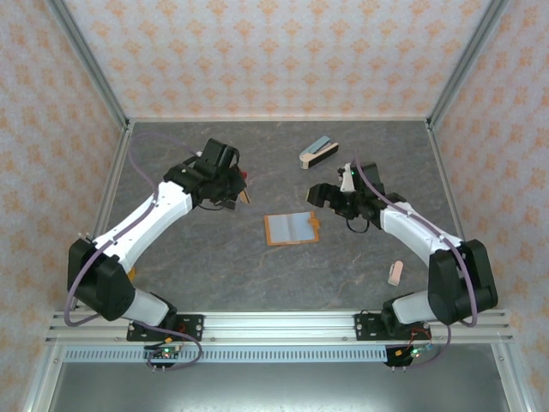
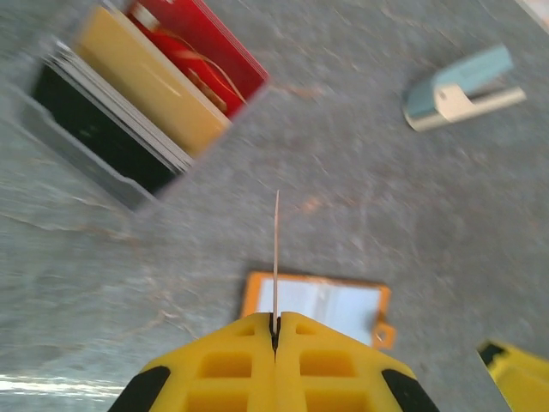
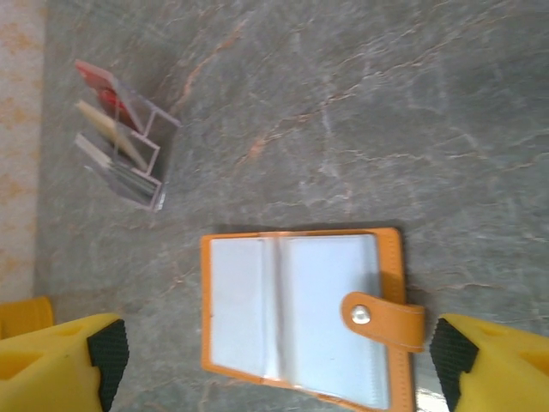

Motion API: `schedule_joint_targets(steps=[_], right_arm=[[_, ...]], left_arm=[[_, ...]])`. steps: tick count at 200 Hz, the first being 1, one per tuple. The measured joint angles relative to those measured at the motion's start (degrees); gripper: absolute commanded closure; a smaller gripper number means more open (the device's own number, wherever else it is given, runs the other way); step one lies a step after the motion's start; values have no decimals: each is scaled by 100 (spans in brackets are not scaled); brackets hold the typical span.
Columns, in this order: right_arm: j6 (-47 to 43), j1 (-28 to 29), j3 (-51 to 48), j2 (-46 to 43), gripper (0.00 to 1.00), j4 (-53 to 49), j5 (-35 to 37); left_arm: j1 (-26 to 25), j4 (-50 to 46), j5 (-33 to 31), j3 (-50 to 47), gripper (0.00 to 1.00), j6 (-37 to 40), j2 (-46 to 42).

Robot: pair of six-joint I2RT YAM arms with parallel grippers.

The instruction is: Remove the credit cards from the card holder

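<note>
I see an orange holder (image 3: 292, 309) lined pale blue on the grey veined counter (image 1: 214, 266), red, tan and black cards (image 2: 146, 69) in a clear rack (image 2: 86, 163), a blue-and-cream stapler (image 2: 455, 86), a yellow-and-black left claw (image 2: 274, 330) and right claw (image 3: 279, 352), and peach floral-patterned walls (image 1: 257, 51).

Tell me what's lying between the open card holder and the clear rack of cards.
Nothing. In the right wrist view, the stretch of grey table from the card holder to the clear rack is bare.

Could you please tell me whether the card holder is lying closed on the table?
No, the card holder lies spread open with its pale inside facing up.
</note>
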Motion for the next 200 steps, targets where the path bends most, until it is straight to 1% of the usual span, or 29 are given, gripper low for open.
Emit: schedule_joint_targets(steps=[24,41,57,77,99,129,159,200], right_arm=[[-22,17,-249,-85,4,68,286],[-24,87,-374,-101,3,103,457],[-26,190,-404,-101,3,127,595],[-42,299,-409,-111,3,221,745],[-39,361,-435,-142,3,323,866],[-39,404,-518,-149,3,426,1019],[-42,426,-546,-149,3,466,1104],[-42,457,-551,-120,3,509,1110]], left_arm=[[-201,-544,-1075,474,100,-361,308],[-269,-817,-1679,750,100,-675,579],[-271,-988,-2100,946,100,-979,846],[-262,-1147,-2428,1220,100,-1318,1224],[-260,-1266,-2570,1624,100,-1615,1681],[-175,-1276,-2527,1989,100,-2002,2192],[-59,-1294,-2457,2015,100,-2481,2511],[-2,-1294,-2428,2015,100,-3025,2629]])
